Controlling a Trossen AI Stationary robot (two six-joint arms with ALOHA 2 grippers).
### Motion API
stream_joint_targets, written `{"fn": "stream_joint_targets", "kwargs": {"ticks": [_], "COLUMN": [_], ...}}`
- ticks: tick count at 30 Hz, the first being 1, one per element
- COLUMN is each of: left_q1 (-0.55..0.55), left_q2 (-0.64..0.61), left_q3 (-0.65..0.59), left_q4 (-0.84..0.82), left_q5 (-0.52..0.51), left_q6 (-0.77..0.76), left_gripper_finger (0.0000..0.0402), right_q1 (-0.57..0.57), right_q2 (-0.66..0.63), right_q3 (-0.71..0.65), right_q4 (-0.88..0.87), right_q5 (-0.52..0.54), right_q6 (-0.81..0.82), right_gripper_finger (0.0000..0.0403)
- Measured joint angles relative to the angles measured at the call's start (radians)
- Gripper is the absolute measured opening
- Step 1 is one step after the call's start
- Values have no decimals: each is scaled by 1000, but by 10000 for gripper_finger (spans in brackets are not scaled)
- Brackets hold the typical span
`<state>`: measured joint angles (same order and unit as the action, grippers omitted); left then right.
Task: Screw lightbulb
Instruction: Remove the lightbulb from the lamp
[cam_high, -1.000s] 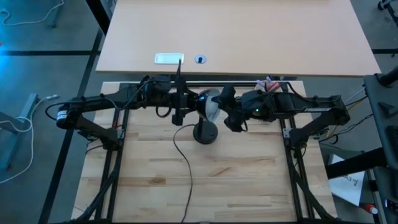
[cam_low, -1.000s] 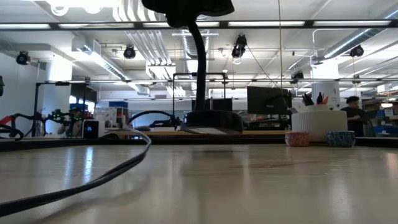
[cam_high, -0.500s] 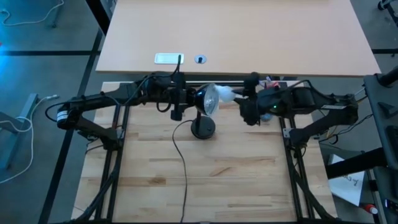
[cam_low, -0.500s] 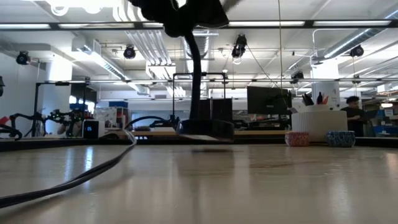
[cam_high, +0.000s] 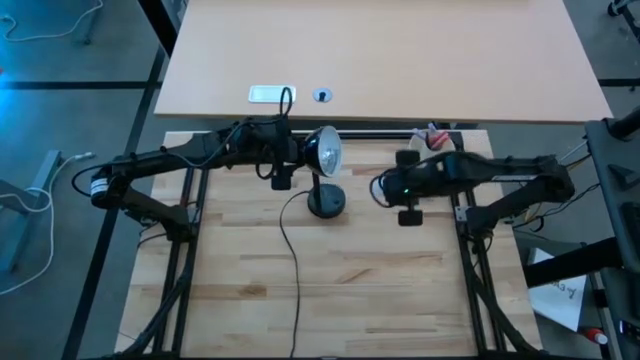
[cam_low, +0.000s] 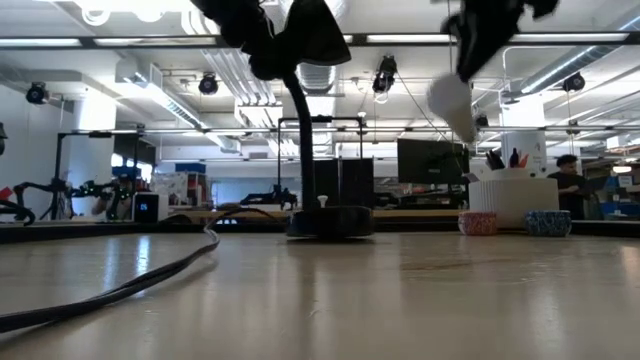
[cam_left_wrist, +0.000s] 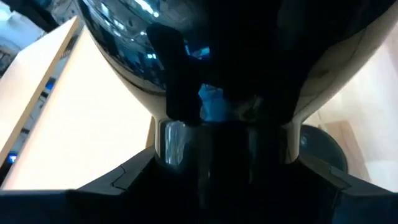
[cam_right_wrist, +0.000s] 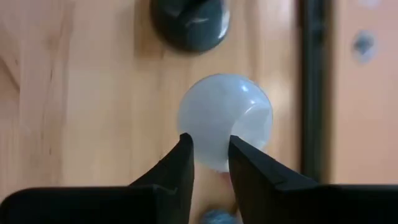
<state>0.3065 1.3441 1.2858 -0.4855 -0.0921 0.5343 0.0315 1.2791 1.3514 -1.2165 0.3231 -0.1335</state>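
The black desk lamp stands on its round base (cam_high: 327, 203) at the table's far middle, its silvery shade (cam_high: 325, 150) open toward the right and upward. My left gripper (cam_high: 283, 162) is shut on the lamp's head, behind the shade. My right gripper (cam_high: 388, 187) is to the right of the lamp, pointing down, and is shut on the white lightbulb (cam_right_wrist: 224, 118). In the low view the bulb (cam_low: 451, 101) hangs in the air. In the high view the gripper hides it. My left gripper holds the lamp's head by the dark socket part (cam_left_wrist: 217, 143) just behind the shade, coming level from the table's left. The shade's glossy black back fills the wrist view and hides the fingertips. The lamp's base is on the table. My right gripper pinches the bulb's narrow neck end (cam_right_wrist: 211, 163) between its two fingers (cam_right_wrist: 181, 163), from above and pointing down. The globe hangs below the fingers, a little tilted, well clear of the table.
The lamp's black cord (cam_high: 292, 270) runs from the base toward the near edge. A white ribbed holder (cam_low: 512, 200) and the pink (cam_low: 478, 222) and blue (cam_low: 547, 222) cups sit at the far right. A second tabletop (cam_high: 400, 50) lies beyond the far edge.
My right gripper has drawn the bulb out of the shade toward the table's right, then come nearer and tipped to point down, still holding the bulb. The shade still faces right and upward. The lamp's base has come down onto the table.
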Motion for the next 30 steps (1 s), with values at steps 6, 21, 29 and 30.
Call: {"fn": "stream_joint_targets", "kwargs": {"ticks": [6, 21, 29, 30], "left_q1": [-30, -54, -55, -55], "left_q2": [-4, -19, -16, -19], "left_q3": [-2, -3, -6, -6], "left_q4": [-29, -76, -109, -108], "left_q5": [-12, -21, -32, -34], "left_q6": [-1, -49, -61, -62], "left_gripper_finger": [251, 251, 346, 354], "right_q1": [0, 0, -22, -22], "right_q2": [1, 17, 127, 136], "right_q3": [-271, -458, -375, -347], "right_q4": [128, 201, 138, 124], "right_q5": [-18, -151, -169, -168], "right_q6": [65, 66, 38, 38], "right_gripper_finger": [65, 51, 102, 114]}}
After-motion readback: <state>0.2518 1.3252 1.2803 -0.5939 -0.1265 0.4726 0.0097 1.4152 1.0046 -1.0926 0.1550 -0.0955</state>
